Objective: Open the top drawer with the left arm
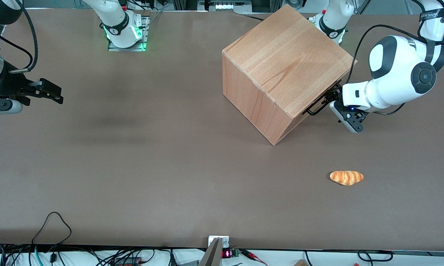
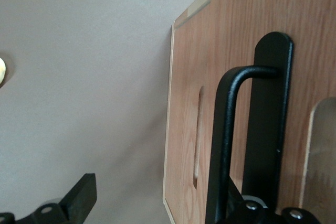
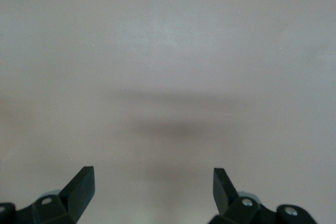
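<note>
The left arm has its gripper at the black bar handle of the top drawer, jaws wide, one finger clear of the front; the drawer sits closed in the beech box on the counter, a bread roll nearer the front camera.

Nothing legible from where I work: my gripper sits at the wooden box, which carries no label or number.
</note>
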